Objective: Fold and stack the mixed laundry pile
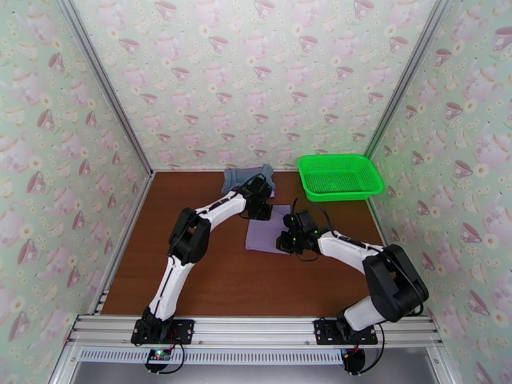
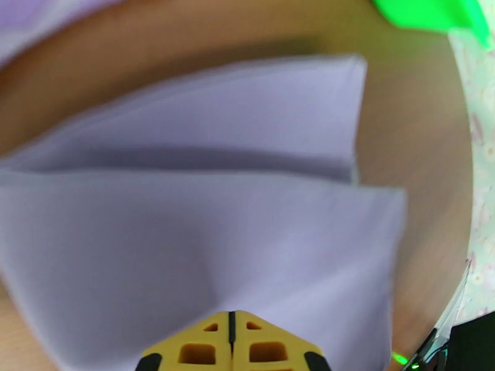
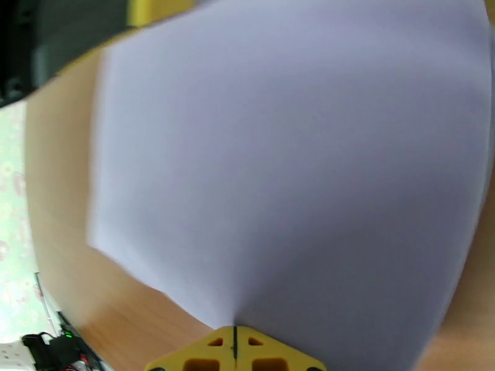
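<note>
The left pincer (image 2: 232,332) and right pincer (image 3: 235,341) are each closed on an edge of the pale lavender-grey garment (image 1: 262,238), which lies mid-way on the brown wooden surface (image 1: 211,276). A dusty blue-grey garment (image 1: 238,178) lies at 12 o'clock and a green basket (image 1: 340,177) at 1 o'clock. Teacup wallpaper (image 1: 256,78) covers the walls.

The pale lavender-grey garment (image 1: 264,237) lies mid-table, smooth and folded in layers. The dusty blue-grey garment (image 1: 238,178) sits folded at its 11 o'clock, near the back wall.
</note>
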`<action>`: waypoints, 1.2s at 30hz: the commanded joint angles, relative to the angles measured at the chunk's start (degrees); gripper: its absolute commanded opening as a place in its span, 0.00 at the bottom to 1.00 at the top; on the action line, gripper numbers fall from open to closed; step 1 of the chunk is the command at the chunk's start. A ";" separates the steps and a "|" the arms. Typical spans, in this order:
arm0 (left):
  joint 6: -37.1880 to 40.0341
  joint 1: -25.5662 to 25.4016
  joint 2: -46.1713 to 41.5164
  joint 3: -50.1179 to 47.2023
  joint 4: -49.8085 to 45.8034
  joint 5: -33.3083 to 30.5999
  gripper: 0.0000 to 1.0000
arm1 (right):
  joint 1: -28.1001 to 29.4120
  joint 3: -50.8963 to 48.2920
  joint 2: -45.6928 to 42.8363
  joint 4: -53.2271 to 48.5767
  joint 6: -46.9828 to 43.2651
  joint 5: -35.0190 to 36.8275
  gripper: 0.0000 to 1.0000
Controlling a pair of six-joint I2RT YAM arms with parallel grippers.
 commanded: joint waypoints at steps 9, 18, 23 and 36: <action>-5.76 2.67 -14.32 -29.09 8.09 -12.96 0.00 | -1.41 3.25 5.00 -1.85 -4.54 6.10 0.05; -17.04 -0.40 -31.70 -52.01 16.50 -12.05 0.00 | -4.98 20.30 18.63 -6.22 -12.56 6.26 0.05; -17.33 -2.42 -42.44 -51.44 12.01 -16.43 0.19 | -5.12 22.86 16.42 -9.35 -12.48 6.05 0.12; -12.03 4.84 -48.17 -48.75 2.60 -18.80 0.98 | 2.85 9.51 4.14 -2.46 -2.26 0.39 0.63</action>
